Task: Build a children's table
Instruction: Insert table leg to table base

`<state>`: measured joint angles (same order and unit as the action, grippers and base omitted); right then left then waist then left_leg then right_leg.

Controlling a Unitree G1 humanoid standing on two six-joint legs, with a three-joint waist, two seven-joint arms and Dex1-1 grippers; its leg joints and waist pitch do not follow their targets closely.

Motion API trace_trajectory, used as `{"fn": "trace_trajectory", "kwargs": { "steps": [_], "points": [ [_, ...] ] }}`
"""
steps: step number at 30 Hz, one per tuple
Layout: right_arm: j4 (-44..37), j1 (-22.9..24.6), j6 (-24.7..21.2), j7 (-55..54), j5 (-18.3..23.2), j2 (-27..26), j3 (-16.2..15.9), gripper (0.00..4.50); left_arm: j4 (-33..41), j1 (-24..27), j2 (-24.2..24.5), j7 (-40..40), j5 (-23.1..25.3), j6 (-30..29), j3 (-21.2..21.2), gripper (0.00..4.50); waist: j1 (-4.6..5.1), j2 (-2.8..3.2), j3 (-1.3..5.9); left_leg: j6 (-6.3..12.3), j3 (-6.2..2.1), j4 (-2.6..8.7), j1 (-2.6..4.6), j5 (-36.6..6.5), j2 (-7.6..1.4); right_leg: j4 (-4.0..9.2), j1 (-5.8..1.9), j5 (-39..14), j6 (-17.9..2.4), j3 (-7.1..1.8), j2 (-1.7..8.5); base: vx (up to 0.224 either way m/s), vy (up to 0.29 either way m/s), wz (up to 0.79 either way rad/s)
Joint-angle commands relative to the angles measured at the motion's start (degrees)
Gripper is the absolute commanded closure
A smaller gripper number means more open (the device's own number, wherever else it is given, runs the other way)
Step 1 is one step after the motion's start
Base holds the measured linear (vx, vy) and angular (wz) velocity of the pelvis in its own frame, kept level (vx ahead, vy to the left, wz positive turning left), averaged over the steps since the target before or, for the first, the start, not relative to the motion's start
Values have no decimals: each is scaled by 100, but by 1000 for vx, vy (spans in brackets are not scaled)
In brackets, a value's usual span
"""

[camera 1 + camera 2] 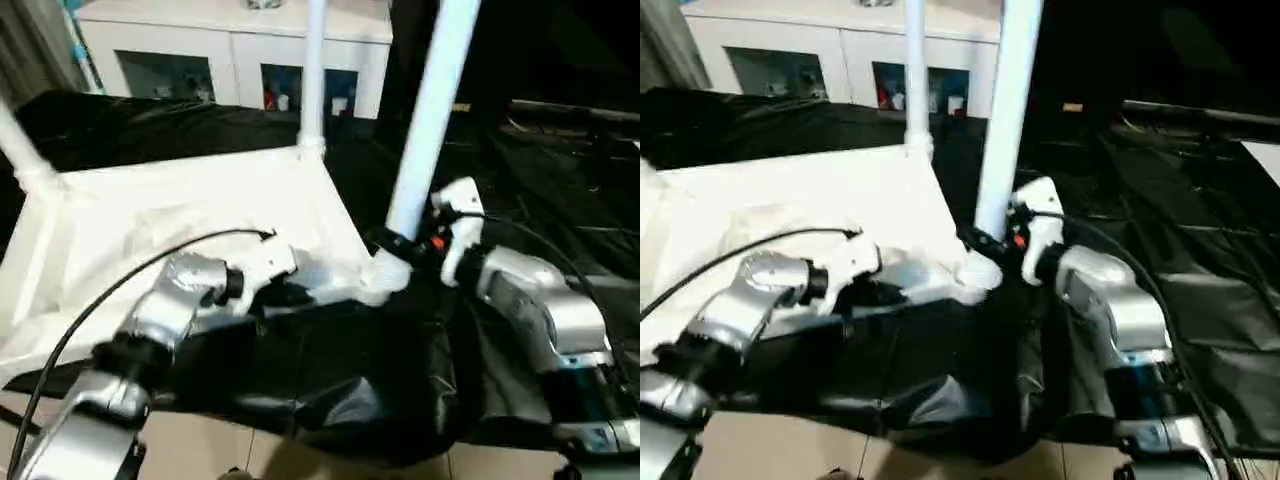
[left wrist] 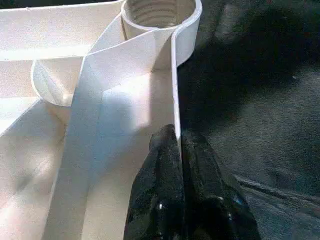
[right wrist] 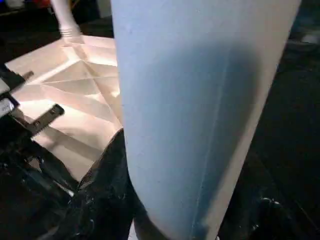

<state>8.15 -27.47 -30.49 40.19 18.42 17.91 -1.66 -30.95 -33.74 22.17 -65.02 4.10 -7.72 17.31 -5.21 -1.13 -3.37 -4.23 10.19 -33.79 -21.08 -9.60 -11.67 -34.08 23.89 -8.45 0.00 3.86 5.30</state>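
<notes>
The children's table [image 1: 180, 230] lies upside down on a black sheet [image 1: 560, 190]. Three legs stand in corner sockets, and one socket [image 2: 159, 12] is still empty. The left gripper [image 2: 178, 150] has its jaws clamped on the rim. The right gripper [image 1: 405, 245] grips the near leg [image 1: 430, 120].

No readable text or labels

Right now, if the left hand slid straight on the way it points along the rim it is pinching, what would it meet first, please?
Probably the round threaded corner socket of the white plastic table top; the left hand is shut on the thin rim wall leading to it.
</notes>
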Motion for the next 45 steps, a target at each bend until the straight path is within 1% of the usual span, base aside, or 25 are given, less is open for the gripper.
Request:
{"fn": "trace_trajectory", "kwargs": {
  "steps": [1, 2, 4, 8, 10, 12, 16, 17, 18, 21, 25, 27, 31, 32, 34, 35, 36, 37, 38, 39, 40, 41, 43, 44, 45],
  "points": [
    [95, -180, -94, 63, 88, 11, 14, 266, -53, 180, 45, -132, 258, -148, 333, 450, 5, -37, 390, -60, -19, 454, 75, -1621, -122, 397, -266, -2075, -936, -219, 276, 0, 0, 0],
    [236, -253, -65, 113, 49, 17, -31, 266, -28, 179, 53, -127, 271, -156, 355, 450, 4, -46, 389, -82, -21, 454, 77, -1642, -122, 402, -260, -2129, -913, -216, 282, 0, 0, 0],
    [377, -302, -28, 148, 10, 20, -79, 266, 34, 183, 79, -98, 290, -166, 382, 450, 2, -43, 391, -95, -19, 451, 76, -1642, -118, 409, -262, -2143, -884, -221, 286, 0, 0, 0],
    [590, -367, -41, 211, -15, 9, -123, 266, 144, 184, 94, -25, 296, -227, 373, 450, -5, -58, 411, -85, -16, 443, 65, -1521, -115, 378, -278, -1926, -928, -220, 281, 0, 0, 0],
    [709, -379, -36, 272, -90, 39, -215, 266, 169, 172, 96, -16, 282, -248, 353, 450, -4, -68, 415, -72, -15, 438, 55, -1455, -114, 363, -286, -1818, -961, -218, 277, 0, 0, 0],
    [767, -386, -52, 287, -128, 40, -244, 266, 172, 166, 98, 3, 282, -250, 342, 450, -1, -55, 410, -73, -15, 442, 60, -1465, -115, 361, -280, -1804, -972, -216, 271, 0, 0, 0],
    [975, -432, 81, 300, -215, 11, -289, 266, 214, 172, 118, 15, 269, -272, 339, 450, 0, -58, 406, -104, -14, 440, 72, -1568, -113, 383, -269, -1945, -953, -218, 281, 0, 0, 0],
    [1064, -457, 148, 282, -210, -24, -266, 266, 209, 165, 121, 16, 262, -269, 334, 450, -3, -44, 412, -119, -18, 443, 71, -1572, -114, 381, -274, -1923, -943, -219, 279, 0, 0, 0],
    [1137, -479, 200, 273, -205, -50, -250, 266, 213, 161, 126, 21, 253, -275, 335, 450, 9, -53, 415, -129, -20, 446, 68, -1601, -115, 379, -273, -1887, -953, -216, 277, 0, 0, 0],
    [1425, -555, 323, 226, -165, -166, -150, 266, 224, 154, 132, 29, 227, -291, 327, 450, 22, -54, 419, -161, -24, 450, 79, -1703, -114, 378, -267, -1860, -1004, -210, 266, 0, 0, 0],
    [1840, -615, 455, 198, -81, -298, 21, 266, 219, 145, 132, 48, 216, -291, 319, 450, 23, -60, 421, -168, -26, 454, 85, -1755, -116, 375, -268, -1866, -1009, -210, 266, 0, 0, 0],
    [1984, -622, 508, 230, -23, -332, 81, 266, 211, 135, 131, 64, 212, -292, 311, 450, 24, -64, 416, -164, -27, 455, 84, -1798, -116, 389, -264, -1955, -1003, -211, 275, 0, 0, 0],
    [2053, -488, 542, 368, 188, -391, 263, 266, 197, 132, 136, 91, 186, -290, 283, 450, 19, -65, 422, -160, -30, 459, 90, -1825, -121, 391, -269, -1957, -996, -209, 277, 0, 0, 0],
    [2081, -406, 560, 396, 274, -428, 364, 266, 184, 128, 134, 104, 175, -290, 269, 450, 19, -47, 422, -158, -30, 459, 87, -1831, -118, 394, -270, -1927, -998, -210, 269, 0, 0, 0],
    [2119, -278, 615, 415, 341, -472, 448, 266, 161, 122, 128, 126, 164, -283, 251, 450, 11, -58, 437, -137, -28, 453, 82, -1786, -118, 384, -283, -1834, -1024, -210, 276, 0, 0, 0],
    [2130, -110, 718, 435, 362, -513, 485, 266, 138, 114, 121, 145, 158, -278, 240, 450, 6, -13, 432, -148, -33, 457, 86, -1793, -119, 376, -275, -1755, -1063, -206, 268, 0, 0, 0],
    [2130, -110, 718, 435, 362, -513, 485, 266, 138, 114, 121, 145, 158, -278, 240, 450, 8, -27, 440, -141, -26, 455, 85, -1784, -119, 379, -280, -1707, -1074, -207, 267, 0, 0, 0],
    [2145, 72, 864, 427, 359, -566, 519, 266, 97, 91, 113, 159, 149, -268, 227, 450, 3, 7, 432, -148, -31, 459, 87, -1809, -119, 377, -273, -1703, -1091, -207, 269, 0, 0, 0],
    [2145, 84, 873, 426, 358, -570, 521, 266, 94, 89, 112, 159, 149, -267, 226, 450, 10, 11, 427, -151, -28, 464, 80, -1874, -115, 396, -276, -1701, -1086, -204, 262, 0, 0, 0],
    [2152, 146, 930, 411, 352, -592, 538, 266, 76, 77, 109, 163, 144, -262, 219, 450, 12, 19, 430, -160, -42, 469, 91, -1945, -109, 389, -283, -1812, -1080, -194, 257, 0, 0, 0],
    [2135, 245, 1040, 380, 320, -612, 529, 266, 54, 63, 110, 163, 143, -253, 215, 450, 2, 77, 432, -175, -46, 473, 97, -1967, -110, 394, -277, -1825, -1078, -195, 263, 0, 0, 0],
    [2075, 412, 1241, 346, 254, -641, 487, 266, 4, 34, 113, 166, 148, -232, 210, 450, 15, 55, 416, -172, -38, 475, 95, -2090, -108, 434, -266, -1926, -1036, -195, 259, 0, 0, 0],
    [2025, 502, 1395, 319, 167, -651, 440, 266, -28, 14, 115, 164, 150, -218, 207, 450, 16, 49, 415, -165, -51, 484, 108, -2232, -100, 456, -269, -2234, -956, -185, 262, 0, 0, 0],
    [1966, 570, 1520, 318, 73, -644, 370, 266, -50, -3, 118, 164, 154, -209, 207, 450, 12, 123, 407, -184, -61, 488, 118, -2352, -101, 490, -247, -2417, -902, -183, 270, 0, 0, 0],
    [1885, 635, 1628, 301, 4, -646, 315, 266, -66, -18, 121, 166, 159, -202, 207, 450, 23, 102, 406, -185, -63, 488, 122, -2409, -100, 502, -242, -2495, -871, -177, 264, 0, 0, 0]
  ]
}}
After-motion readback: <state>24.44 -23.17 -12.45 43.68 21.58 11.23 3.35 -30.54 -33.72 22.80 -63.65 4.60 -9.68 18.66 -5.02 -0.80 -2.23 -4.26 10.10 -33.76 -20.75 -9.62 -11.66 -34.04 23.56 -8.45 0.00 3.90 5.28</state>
